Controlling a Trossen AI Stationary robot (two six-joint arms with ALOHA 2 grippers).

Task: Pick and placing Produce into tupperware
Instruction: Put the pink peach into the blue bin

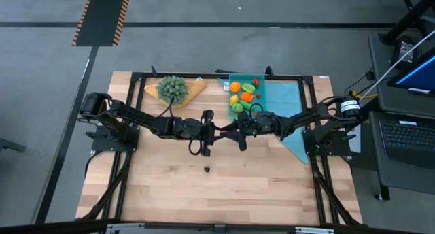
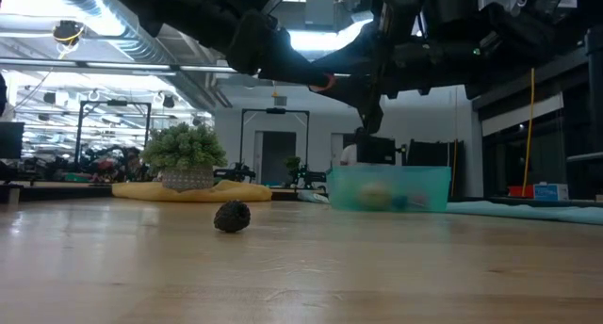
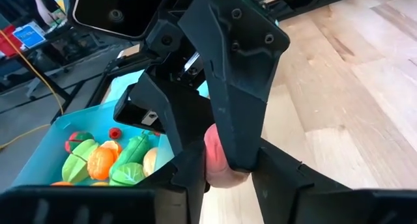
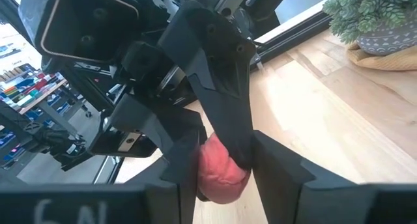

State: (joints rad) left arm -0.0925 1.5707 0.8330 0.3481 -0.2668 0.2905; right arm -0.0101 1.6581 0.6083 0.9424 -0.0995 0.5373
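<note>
Pinkish-red rounded toy produce piece [image 4: 218, 178] sits pinched above mid-table, both the left gripper [image 3: 228, 173] and right gripper [image 4: 229, 170] narrowed onto it. Translucent teal rectangular plastic tupperware [image 2: 429, 187], holding orange and green pieces, stands farther back; a dark bumpy produce piece [image 2: 232, 216] lies alone on the wooden table [image 1: 238, 193].

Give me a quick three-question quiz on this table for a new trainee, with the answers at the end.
1. True or false: the tupperware already holds produce.
2. What lies alone on the table, nearer the front edge than the grippers? A) a dark piece B) an orange C) the plant
3. What do the left gripper and right gripper grip between them above mid-table?

Key: 1 true; 2 A; 3 a pink piece, apparently mid-handover.
</note>
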